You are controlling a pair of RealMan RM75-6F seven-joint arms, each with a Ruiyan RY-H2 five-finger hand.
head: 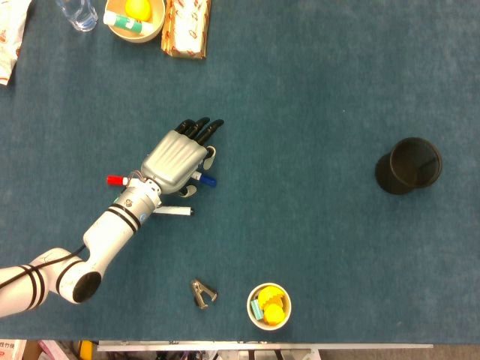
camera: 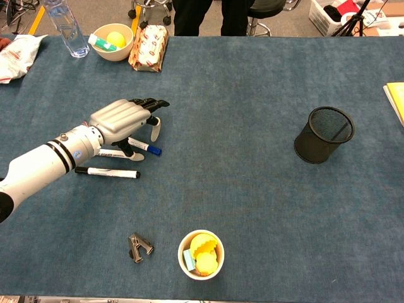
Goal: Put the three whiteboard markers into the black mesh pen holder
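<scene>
My left hand (camera: pixel 121 120) hovers flat over the markers at the left of the frame, fingers (camera: pixel 151 102) stretched, gripping nothing. The blue marker (camera: pixel 145 146) lies just under my palm, the black one (camera: pixel 107 172) nearer the bench edge. They look light, stiff and smooth; I would pinch mid-barrel. The holder (camera: pixel 323 134) stands far right.

The left hand (camera: pixel 123 118) hovers palm-down, fingers spread, over the markers near the desk's (camera: pixel 252 208) left edge. A blue-capped marker (camera: pixel 144 146) pokes out beneath it, and a black-capped marker (camera: pixel 107 172) lies just nearer the front edge (a third, partly hidden, sits between them). The black mesh pen holder (camera: pixel 323 134) stands well apart toward the right edge, upright.
</scene>
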